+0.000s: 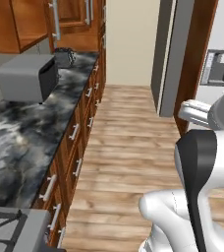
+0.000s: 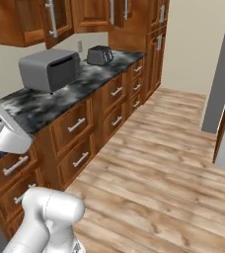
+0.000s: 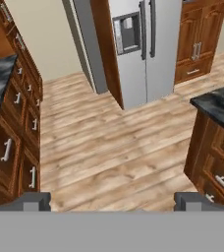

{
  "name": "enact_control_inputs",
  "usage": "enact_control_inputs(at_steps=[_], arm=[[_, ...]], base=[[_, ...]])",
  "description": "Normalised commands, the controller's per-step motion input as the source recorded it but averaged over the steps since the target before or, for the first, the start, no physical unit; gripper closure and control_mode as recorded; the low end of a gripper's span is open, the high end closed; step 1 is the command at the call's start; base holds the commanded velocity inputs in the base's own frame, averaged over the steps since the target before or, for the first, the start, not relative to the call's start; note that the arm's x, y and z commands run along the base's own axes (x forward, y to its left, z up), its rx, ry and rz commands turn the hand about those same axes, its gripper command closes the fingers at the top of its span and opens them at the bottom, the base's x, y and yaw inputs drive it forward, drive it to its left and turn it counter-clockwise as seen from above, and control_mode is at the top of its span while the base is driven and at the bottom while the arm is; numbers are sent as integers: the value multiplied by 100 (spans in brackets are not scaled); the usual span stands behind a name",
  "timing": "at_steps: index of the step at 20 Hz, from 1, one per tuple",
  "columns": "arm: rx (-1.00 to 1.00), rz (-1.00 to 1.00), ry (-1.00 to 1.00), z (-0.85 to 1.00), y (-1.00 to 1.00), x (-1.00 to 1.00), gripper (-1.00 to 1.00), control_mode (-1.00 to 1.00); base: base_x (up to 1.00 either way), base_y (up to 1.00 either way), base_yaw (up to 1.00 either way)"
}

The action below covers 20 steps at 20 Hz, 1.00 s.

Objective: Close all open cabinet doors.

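Two dark fingertips of the gripper (image 3: 112,202) rise at the bottom of the hand view, spread wide apart and holding nothing, above a wood plank floor (image 3: 109,147).

Across that floor stands a grey double-door fridge (image 3: 138,49) with a dispenser set in its left door; no brand or writing can be read on it. A reddish-brown side panel (image 3: 106,49) flanks it. To its right, a pair of tall cabinet doors (image 3: 198,37) with vertical bar handles sits flush and shut, something neither base view shows. A dark marble island corner (image 3: 219,106) with drawers juts in at right.

From the left base view, a long black-and-white marble counter (image 1: 20,133) runs along the left wall over drawer fronts (image 1: 74,133) with horizontal handles. A grey microwave (image 1: 28,76) sits on it, with a dark toaster (image 1: 65,56) just beyond. A stove corner (image 1: 11,229) shows at the bottom.

In the right base view, an upper cabinet door (image 2: 55,22) above the microwave stands swung out from its frame; further upper doors (image 2: 117,12) hang beyond it.
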Motion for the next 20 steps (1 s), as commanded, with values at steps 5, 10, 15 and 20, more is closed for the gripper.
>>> enact_control_inputs(at_steps=[5, 10, 15, 20], arm=[[0, 0, 0, 0, 0, 0, -100, 100], [0, 0, 0, 0, 0, 0, -100, 100], [0, 0, 0, 0, 0, 0, -100, 100], [0, 0, 0, 0, 0, 0, -100, 100]], base=[[85, -68, 12], [100, -72, 22], [80, -79, 60], [54, -69, 78]])
